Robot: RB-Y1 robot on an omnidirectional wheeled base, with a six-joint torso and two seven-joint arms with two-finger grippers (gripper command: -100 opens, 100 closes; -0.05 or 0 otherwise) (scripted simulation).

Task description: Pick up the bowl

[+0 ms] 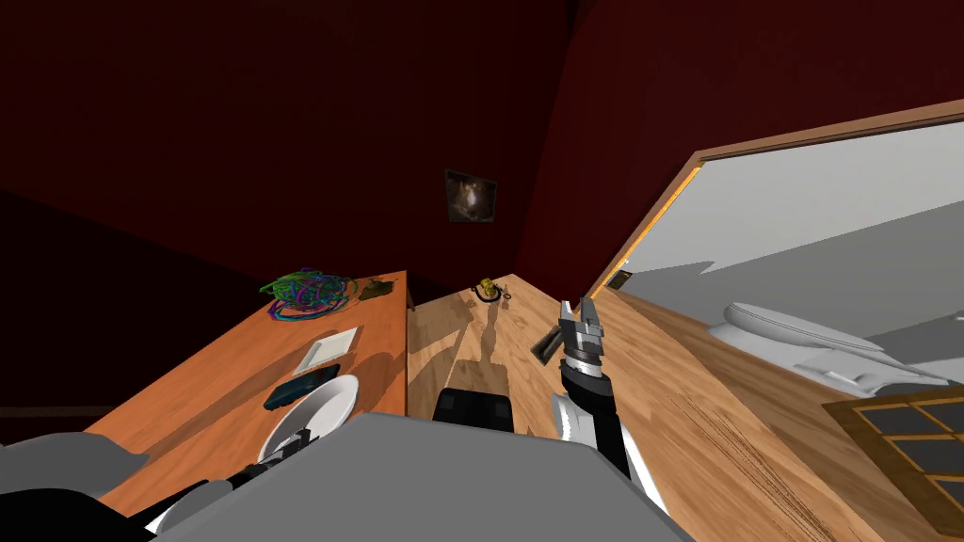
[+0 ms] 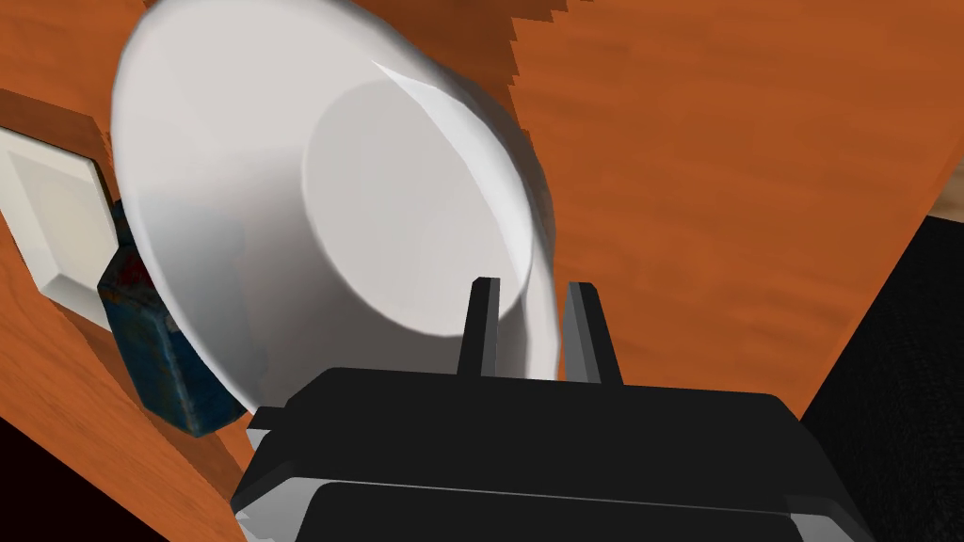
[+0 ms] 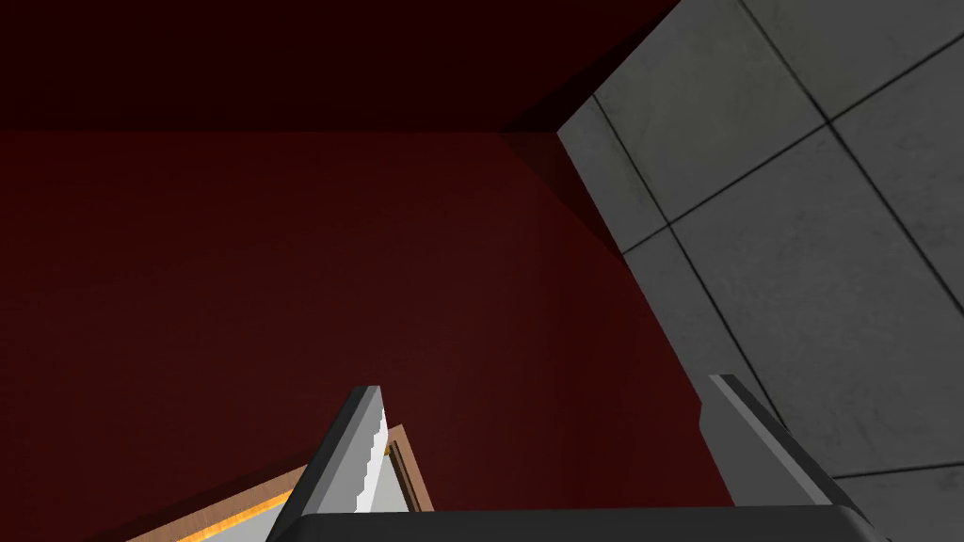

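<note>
– L pincer [image 2: 534, 285] status?
– Shut on bowl [image 2: 282, 188] rim, one blade in, one out; bowl lower left of head view, over bench [image 1: 216, 386].
– R pincer [image 1: 582, 320]?
– Open, mid-frame, well apart. L should lift.

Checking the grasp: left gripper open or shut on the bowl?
Shut: the fingers of the left gripper stand close together, pinching the rim of the white bowl.

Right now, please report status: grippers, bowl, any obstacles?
Left gripper jaws shut on white bowl rim. Right gripper open. Dark blue box beside bowl.
</note>
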